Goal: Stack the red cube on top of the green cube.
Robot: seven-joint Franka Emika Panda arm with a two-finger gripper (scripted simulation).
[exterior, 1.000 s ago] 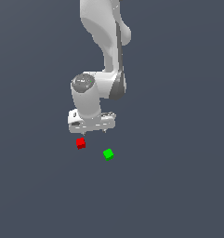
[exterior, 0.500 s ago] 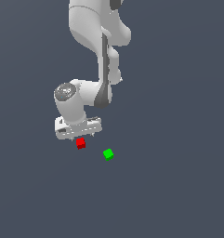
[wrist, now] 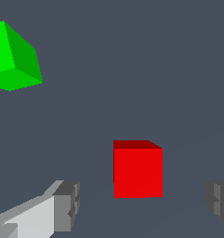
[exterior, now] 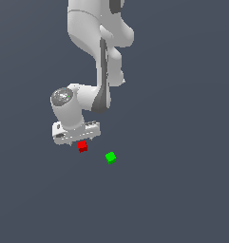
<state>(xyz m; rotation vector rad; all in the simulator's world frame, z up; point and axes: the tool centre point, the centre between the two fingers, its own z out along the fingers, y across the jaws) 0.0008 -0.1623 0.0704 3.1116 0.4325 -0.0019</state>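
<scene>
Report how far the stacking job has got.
Done: the gripper is above the small bright red cube, open fingers either side. In hand: nothing gripped yet. Left: lower, close, lift, and set it on the small bright green cube, which sits apart.

Obstacles: red cube [exterior: 82, 146], lower centre-left of the exterior view, directly under the tool [exterior: 77, 141], between its spread fingers [wrist: 67, 205], gaps either side. Green cube [exterior: 110, 157], near, toward the exterior view's lower right, apart from red. Surrounding counter [exterior: 182, 190]: bare grey, open passage.
</scene>
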